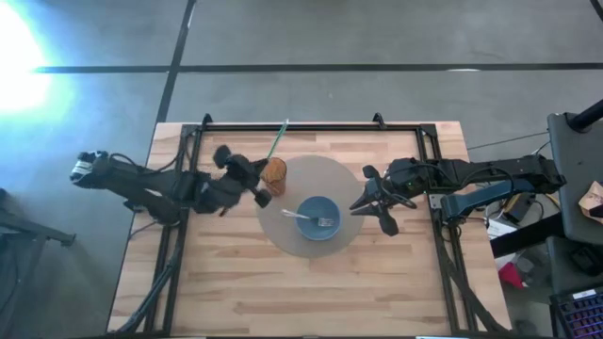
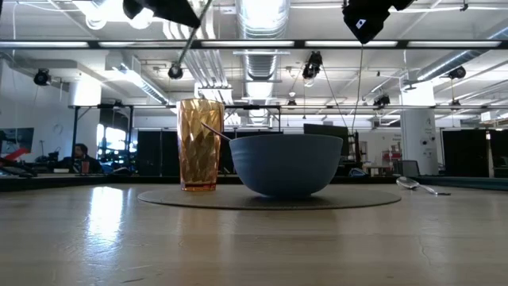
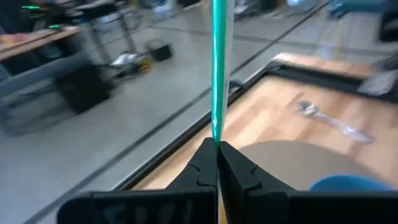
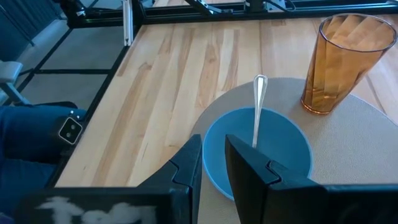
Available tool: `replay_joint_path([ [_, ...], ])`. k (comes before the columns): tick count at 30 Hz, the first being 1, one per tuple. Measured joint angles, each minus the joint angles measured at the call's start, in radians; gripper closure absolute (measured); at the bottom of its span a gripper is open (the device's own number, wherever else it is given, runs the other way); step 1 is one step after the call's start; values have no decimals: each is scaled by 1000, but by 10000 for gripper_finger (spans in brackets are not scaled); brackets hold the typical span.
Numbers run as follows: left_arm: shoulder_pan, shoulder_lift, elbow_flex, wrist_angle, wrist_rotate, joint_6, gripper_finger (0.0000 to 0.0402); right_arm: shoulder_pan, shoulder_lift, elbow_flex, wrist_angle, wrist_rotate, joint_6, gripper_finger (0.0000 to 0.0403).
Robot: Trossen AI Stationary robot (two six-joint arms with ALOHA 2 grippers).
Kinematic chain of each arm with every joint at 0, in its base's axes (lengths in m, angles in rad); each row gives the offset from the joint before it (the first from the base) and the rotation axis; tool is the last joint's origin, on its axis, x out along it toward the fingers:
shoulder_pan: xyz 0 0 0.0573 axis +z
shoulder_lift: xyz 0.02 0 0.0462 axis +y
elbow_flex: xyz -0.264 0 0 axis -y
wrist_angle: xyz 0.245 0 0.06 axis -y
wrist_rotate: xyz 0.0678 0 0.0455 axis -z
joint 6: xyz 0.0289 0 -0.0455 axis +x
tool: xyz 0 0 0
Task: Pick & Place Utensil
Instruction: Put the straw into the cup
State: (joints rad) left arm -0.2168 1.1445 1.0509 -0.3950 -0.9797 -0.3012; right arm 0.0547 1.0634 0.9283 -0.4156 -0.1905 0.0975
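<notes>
My left gripper [image 1: 262,169] hovers beside an amber cup [image 1: 274,174], shut on a long teal utensil [image 1: 279,139] that points toward the table's far edge. The cup and a blue bowl [image 1: 318,218] stand on a round grey mat [image 1: 311,174]. A metal fork [image 4: 257,112] lies in the bowl, its handle leaning on the rim. My right gripper [image 1: 367,200] hangs open at the mat's right edge, just to the right of the bowl. In the low view both grippers are high above the table, left [image 2: 163,8] and right [image 2: 369,16]. My left gripper pinches the teal utensil partway along between its two shut fingers. The utensil stands at a steep angle to the fingers. It is lifted clear of the table and slants up toward the far edge [image 2: 194,36].
A metal spoon [image 3: 323,118] lies on the wood to the right of the mat [image 2: 417,184]. A black frame rail [image 1: 311,127] runs along the table's far edge and down both sides. Bare wood fills the near half of the table [image 1: 301,292].
</notes>
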Motion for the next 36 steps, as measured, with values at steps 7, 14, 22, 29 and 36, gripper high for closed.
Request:
replay_joint_path([
  [7,131,-94,-163,467,307,202,401,0,0,0,0,0,5,335],
  [14,170,-85,-358,674,340,191,401,0,0,-1,0,0,5,335],
  [22,174,-75,-564,981,335,194,401,0,0,-1,0,0,8,335],
  [29,182,-75,-618,983,324,142,401,0,0,-1,0,0,8,335],
  [36,221,-75,-606,892,324,49,401,0,0,-1,1,0,8,335],
])
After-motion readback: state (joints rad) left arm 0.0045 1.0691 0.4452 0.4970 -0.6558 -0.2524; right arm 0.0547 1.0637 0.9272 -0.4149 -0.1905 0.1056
